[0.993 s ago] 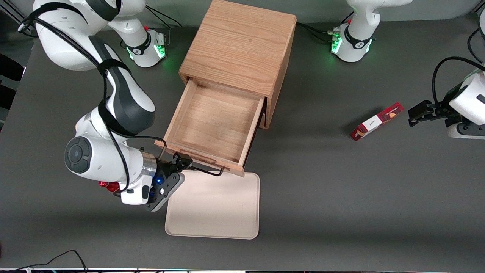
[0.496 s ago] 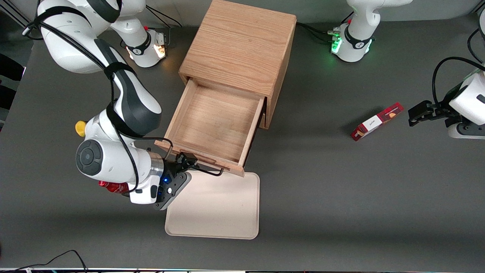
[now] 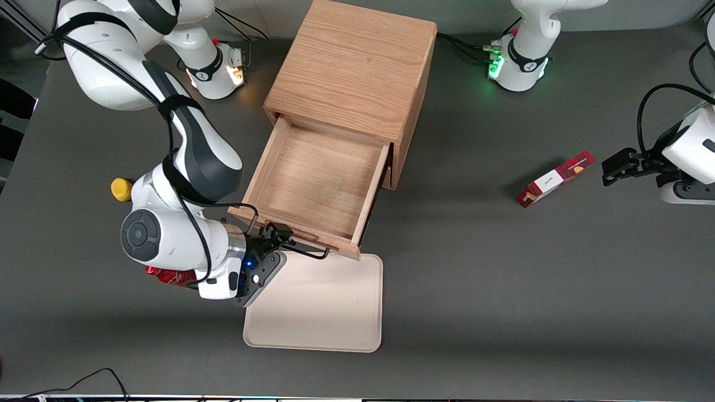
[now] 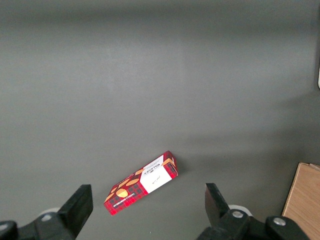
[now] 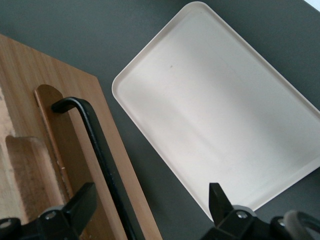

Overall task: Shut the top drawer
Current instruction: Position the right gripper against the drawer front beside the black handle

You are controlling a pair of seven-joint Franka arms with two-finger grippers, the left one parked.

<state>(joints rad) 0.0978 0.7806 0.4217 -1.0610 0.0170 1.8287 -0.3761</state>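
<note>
The gripper (image 3: pixel 277 234) sits right at the front of the top drawer (image 3: pixel 318 181), at the end of the drawer front nearest the working arm, and its fingers are spread wide with nothing pinched between them. In the right wrist view the two fingertips (image 5: pixel 80 202) stand well apart, and the drawer's black wire handle (image 5: pixel 97 150) runs through the gap between them; I cannot tell whether either finger actually touches the wire or the wooden front. The drawer is pulled far out of the wooden cabinet (image 3: pixel 354 67), showing its bare inside, so the closing is not yet done. Directly under and just nearer the camera than the gripper lies a pale tray (image 3: pixel 329 318) on the dark table (image 3: pixel 503 290), its edge close to the drawer front. To do this step well, my judgement is that the push should go flat against the wooden front, straight along the drawer's slide into the cabinet, and nearer the middle of the front if possible, since pressing at one end could skew the drawer and make it bind. Steady, even pressure should also keep the cabinet from sliding on the table. A red bottle (image 3: pixel 167 275) lies partly hidden under the wrist, a yellow object (image 3: pixel 119 189) beside the arm, and a red box (image 3: pixel 556 178) well off toward the parked arm's end.
</note>
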